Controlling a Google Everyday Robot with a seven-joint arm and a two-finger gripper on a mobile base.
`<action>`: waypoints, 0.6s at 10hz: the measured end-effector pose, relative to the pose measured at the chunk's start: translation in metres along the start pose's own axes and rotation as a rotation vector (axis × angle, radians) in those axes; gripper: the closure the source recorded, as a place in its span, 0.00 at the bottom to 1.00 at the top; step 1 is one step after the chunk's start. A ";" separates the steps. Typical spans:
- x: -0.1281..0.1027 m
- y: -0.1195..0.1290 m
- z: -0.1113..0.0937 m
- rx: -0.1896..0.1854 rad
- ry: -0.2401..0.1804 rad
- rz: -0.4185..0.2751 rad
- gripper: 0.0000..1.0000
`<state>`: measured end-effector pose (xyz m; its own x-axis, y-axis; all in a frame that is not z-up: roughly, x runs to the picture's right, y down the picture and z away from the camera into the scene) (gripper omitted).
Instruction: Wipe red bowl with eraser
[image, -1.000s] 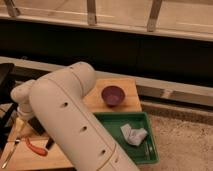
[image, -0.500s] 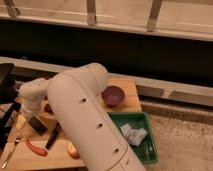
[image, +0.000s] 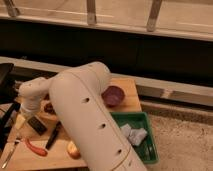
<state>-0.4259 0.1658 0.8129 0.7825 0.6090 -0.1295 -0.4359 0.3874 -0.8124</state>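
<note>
Robot claw (image: 28, 114) low over wooden surface (image: 126, 94), just beside small flat black eraser block (image: 37, 125), near orange-red round bowl (image: 49, 108); apart or together, can't tell.

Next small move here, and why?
Probably ease the end effector toward the red bowl, which shows just beside it, partly hidden by the arm. The eraser lies just below the end effector, not in the bowl; it is not gripped.

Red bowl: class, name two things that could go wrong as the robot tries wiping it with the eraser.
The tool sits far left, just above the eraser; an unsure grip could drop it. The arm hides much of the red bowl, so a wipe might shove it toward the knife.
</note>
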 end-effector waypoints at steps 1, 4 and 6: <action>0.001 0.000 0.001 0.003 0.002 0.002 0.21; 0.005 -0.008 0.000 0.022 0.006 0.019 0.21; 0.007 -0.011 0.004 0.026 0.013 0.028 0.21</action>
<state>-0.4176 0.1689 0.8231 0.7756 0.6107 -0.1595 -0.4687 0.3880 -0.7935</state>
